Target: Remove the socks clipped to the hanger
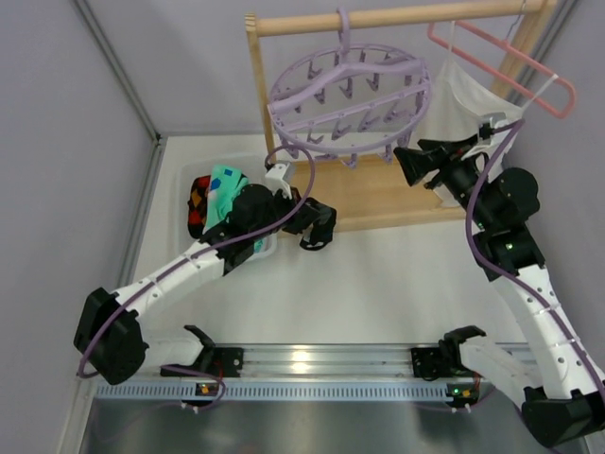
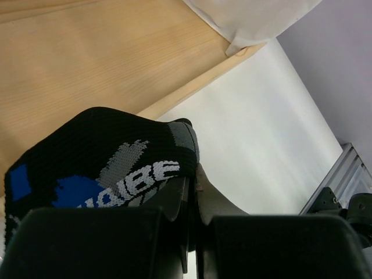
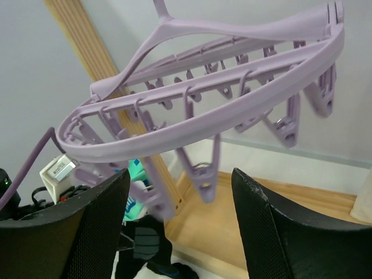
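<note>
The left gripper (image 2: pixel 192 174) was clenched on a black sock (image 2: pixel 116 145) with blue marks, held low beneath the hanger (image 3: pixel 232 103). The right gripper (image 3: pixel 180 173) hung released, its jaws spread wide just under the hanger's rim. The other socks (image 1: pixel 217 194) lay heaped below the hanger's left side.
</note>
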